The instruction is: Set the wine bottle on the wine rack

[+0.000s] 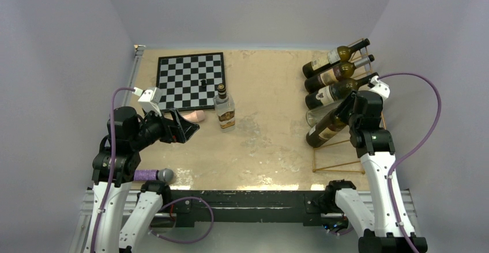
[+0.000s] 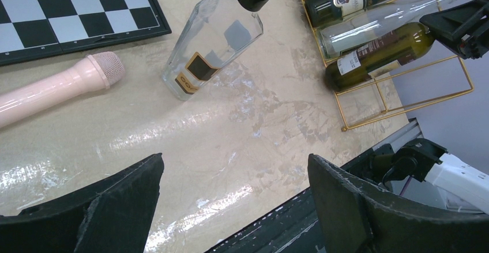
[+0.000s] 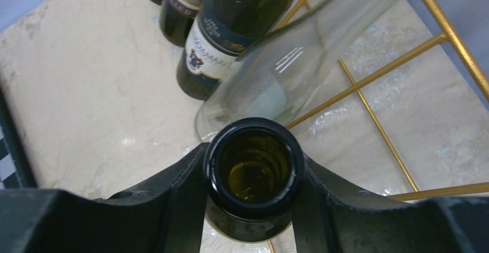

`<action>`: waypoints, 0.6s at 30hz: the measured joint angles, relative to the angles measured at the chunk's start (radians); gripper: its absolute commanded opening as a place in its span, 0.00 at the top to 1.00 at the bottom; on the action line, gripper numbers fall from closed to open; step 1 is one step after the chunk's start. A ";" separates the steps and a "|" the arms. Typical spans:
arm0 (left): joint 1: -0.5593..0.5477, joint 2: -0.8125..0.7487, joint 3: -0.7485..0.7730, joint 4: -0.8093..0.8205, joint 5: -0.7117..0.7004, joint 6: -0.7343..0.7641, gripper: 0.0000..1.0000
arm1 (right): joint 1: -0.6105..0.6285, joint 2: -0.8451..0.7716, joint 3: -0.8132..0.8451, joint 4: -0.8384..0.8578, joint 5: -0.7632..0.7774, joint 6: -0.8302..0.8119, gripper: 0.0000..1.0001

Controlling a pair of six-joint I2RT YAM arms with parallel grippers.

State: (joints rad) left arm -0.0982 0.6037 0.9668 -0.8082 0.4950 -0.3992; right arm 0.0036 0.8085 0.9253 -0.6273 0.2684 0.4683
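Pale lilac walls close in a beige marbled desk [image 1: 271, 143], with the wine rack [image 3: 369, 79] standing at its right side. The wine bottle [image 1: 324, 133], dark green with a white label, lies slanted in the rack, just below a clear empty bottle [image 1: 320, 114] and three dark bottles. The right gripper [image 1: 346, 110] is opening around its neck; the right wrist view shows the open mouth between the two black fingers. The left gripper [image 2: 233, 166] is spread wide and holds nothing, hovering over the desk near a pink microphone [image 2: 57, 86] and a square clear bottle [image 2: 207, 45] beside the chessboard [image 1: 190, 80]. The placing step looks nearly done. The next move probably calls for checking that the bottle's weight is on the rods, then parting the fingers further and backing away along the neck without dragging it or nudging its neighbours. Whether the body sits fully on the gold rods is hard to tell: the right arm covers the neck from above, and the wrist camera sees little past the mouth.
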 measured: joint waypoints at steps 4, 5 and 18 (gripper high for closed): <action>0.000 0.000 0.000 0.000 0.000 0.000 0.01 | -0.004 -0.006 -0.035 0.010 0.047 0.010 0.45; 0.000 0.000 0.000 0.000 0.000 0.000 0.01 | -0.004 -0.010 -0.041 0.008 0.063 0.011 0.45; 0.000 0.006 -0.012 0.015 0.026 0.000 0.01 | -0.004 -0.022 -0.117 0.049 0.232 0.084 0.38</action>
State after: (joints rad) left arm -0.0982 0.6102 0.9550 -0.7929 0.5213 -0.3988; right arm -0.0006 0.7864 0.8085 -0.5781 0.5003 0.5526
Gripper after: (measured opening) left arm 0.985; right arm 0.598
